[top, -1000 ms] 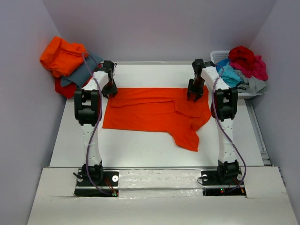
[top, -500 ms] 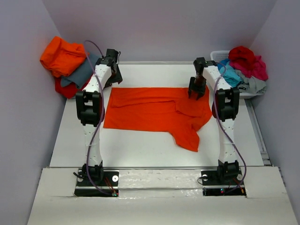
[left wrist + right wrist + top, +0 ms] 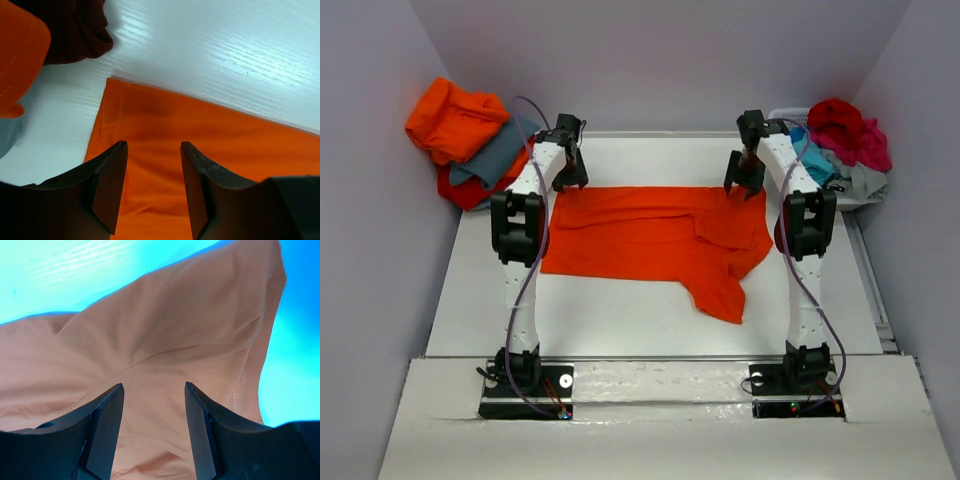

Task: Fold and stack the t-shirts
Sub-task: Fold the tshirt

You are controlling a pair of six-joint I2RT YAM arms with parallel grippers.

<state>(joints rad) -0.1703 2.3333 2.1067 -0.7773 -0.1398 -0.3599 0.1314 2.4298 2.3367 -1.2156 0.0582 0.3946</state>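
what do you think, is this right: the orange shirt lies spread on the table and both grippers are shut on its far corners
Not quite. The orange shirt does lie spread on the table, but the grippers are not shut on it: the left gripper and right gripper stand open over its far corners, gripping nothing, as both wrist views show.

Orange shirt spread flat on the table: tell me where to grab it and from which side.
Pinch the orange shirt at its two far corners from above, left gripper on the left corner, right gripper on the right. It lies flat, and its straight far edge borders bare table, so open jaws can straddle it.
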